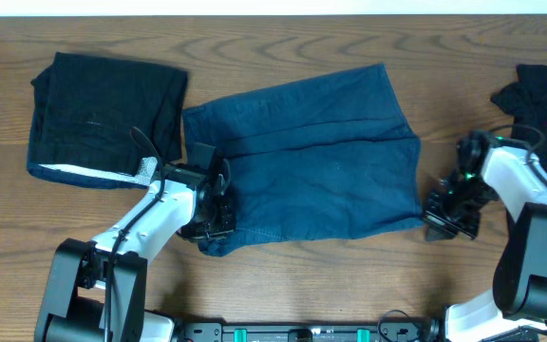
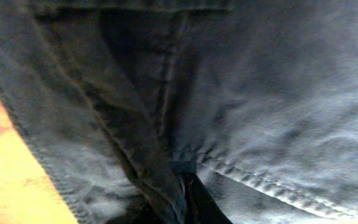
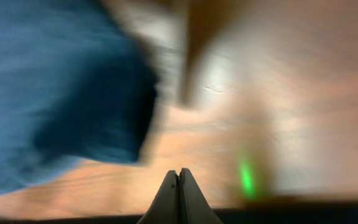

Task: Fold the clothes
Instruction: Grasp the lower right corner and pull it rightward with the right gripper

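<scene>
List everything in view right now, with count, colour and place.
navy-blue garment: one, navy blue, lying at the table's centre
black garment: one, black with a white edge, folded, far left
black cloth: one, black, far right, partly cut off by the frame
table: one, brown wood, under everything
left fingers: one pair, dark, shut on the navy-blue garment's left edge
right fingers: one pair, shut with nothing between them, over bare wood just off the navy-blue garment's near right corner
</scene>
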You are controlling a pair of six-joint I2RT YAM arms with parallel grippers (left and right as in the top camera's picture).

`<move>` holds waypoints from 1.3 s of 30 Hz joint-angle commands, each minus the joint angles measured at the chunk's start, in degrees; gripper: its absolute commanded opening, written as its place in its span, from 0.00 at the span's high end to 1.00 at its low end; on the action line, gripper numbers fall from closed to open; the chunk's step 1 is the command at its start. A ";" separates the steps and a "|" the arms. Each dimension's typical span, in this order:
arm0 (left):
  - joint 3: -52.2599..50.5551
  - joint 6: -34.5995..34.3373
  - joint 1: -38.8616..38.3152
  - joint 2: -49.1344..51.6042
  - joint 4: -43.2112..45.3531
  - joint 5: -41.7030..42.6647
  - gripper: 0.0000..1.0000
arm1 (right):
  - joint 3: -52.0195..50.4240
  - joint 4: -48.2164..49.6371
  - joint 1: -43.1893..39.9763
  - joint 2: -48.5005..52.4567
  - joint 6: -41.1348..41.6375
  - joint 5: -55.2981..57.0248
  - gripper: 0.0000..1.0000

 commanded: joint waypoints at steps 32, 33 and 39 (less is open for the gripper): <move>-0.22 -0.52 -0.13 -0.59 -0.28 -1.57 0.91 | -4.94 12.24 -9.64 -1.55 -13.29 -22.21 0.39; -0.22 -0.52 -0.13 -0.59 -0.28 -1.57 0.91 | -5.22 12.76 -9.66 -1.55 -13.35 -22.71 0.39; -0.22 -0.52 -0.13 -0.59 -0.26 -1.57 0.91 | -5.55 17.38 -9.66 -1.55 -14.73 -24.52 0.42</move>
